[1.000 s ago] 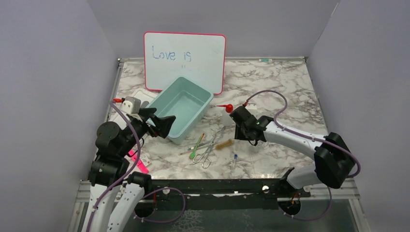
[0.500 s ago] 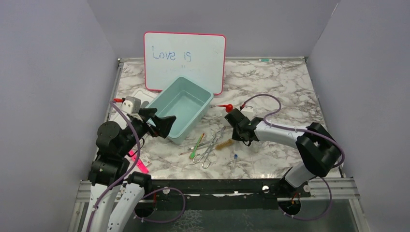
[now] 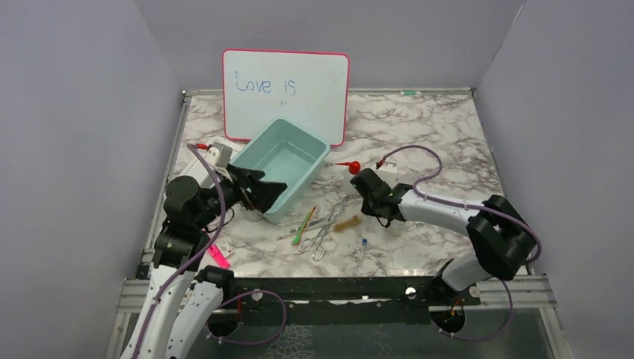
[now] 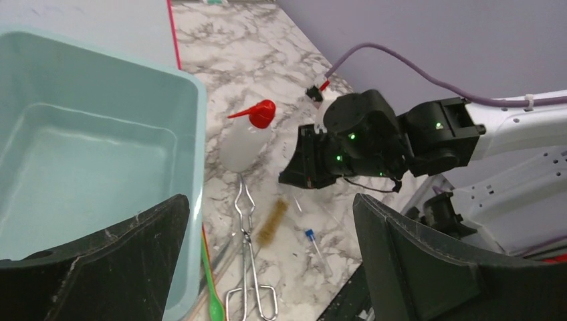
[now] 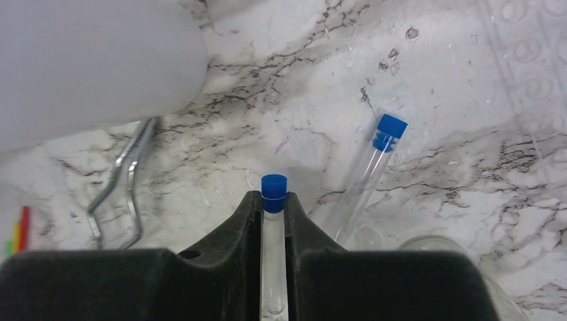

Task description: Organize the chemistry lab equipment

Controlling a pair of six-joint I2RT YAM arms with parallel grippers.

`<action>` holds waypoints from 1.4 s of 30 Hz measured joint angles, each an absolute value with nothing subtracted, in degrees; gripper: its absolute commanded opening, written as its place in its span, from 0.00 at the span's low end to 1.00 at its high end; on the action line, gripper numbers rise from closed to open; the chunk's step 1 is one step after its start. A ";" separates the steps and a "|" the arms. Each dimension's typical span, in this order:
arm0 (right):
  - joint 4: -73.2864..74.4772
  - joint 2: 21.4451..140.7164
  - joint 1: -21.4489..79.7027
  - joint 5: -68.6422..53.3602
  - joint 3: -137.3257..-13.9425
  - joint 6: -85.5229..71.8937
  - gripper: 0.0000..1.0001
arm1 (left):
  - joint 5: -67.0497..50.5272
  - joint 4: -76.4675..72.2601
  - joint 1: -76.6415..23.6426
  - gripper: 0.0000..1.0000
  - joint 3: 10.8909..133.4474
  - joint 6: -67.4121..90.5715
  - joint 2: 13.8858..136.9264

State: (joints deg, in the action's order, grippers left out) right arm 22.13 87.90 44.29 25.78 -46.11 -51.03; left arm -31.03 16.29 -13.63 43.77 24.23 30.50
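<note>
The right fingers pinch a clear tube with a blue cap down by the marble desk. A second blue-capped clear tube lies just beside it. The left fingers are spread wide near the light green plastic tub.

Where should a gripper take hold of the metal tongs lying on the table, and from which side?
Probably at the pivot of the metal tongs, mid-length, coming straight down and closing across it. They lie flat on the marble and are narrowest there. The ring handles at the near end spread wider, and the brown brush lies close alongside.
</note>
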 measured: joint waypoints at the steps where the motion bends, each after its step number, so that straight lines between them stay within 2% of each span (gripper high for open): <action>1: 22.15 86.78 44.29 26.00 -46.00 -50.94 0.10 | -32.14 15.16 -13.63 0.92 43.03 25.28 30.96; 6: 20.25 75.02 44.29 26.00 -45.80 -49.36 0.10 | -35.83 9.13 -14.02 0.84 39.27 32.40 36.38; 10: 17.02 65.91 44.29 24.12 -45.80 -48.60 0.10 | -36.47 4.21 -16.88 0.82 37.56 37.30 41.89; 16: 13.74 59.88 44.29 18.11 -45.80 -50.57 0.08 | -33.23 -4.99 -29.65 0.78 36.32 42.37 50.13; 21: 9.54 55.55 44.29 12.29 -44.36 -53.60 0.08 | -25.67 -12.95 -44.01 0.73 35.07 43.97 56.31; 27: 7.27 52.84 44.29 7.60 -43.31 -56.07 0.08 | -17.02 -18.35 -53.12 0.59 35.14 45.32 64.84; 35: 6.96 51.33 44.27 4.56 -42.65 -57.14 0.08 | -9.54 -22.00 -55.27 0.44 35.33 45.63 66.65; 39: 6.96 51.20 44.27 4.14 -42.61 -57.14 0.08 | -8.78 -24.08 -55.40 0.25 35.35 45.58 66.65; 42: 6.98 51.20 44.25 4.14 -42.59 -57.10 0.08 | -8.75 -25.08 -55.70 0.16 35.35 45.39 66.65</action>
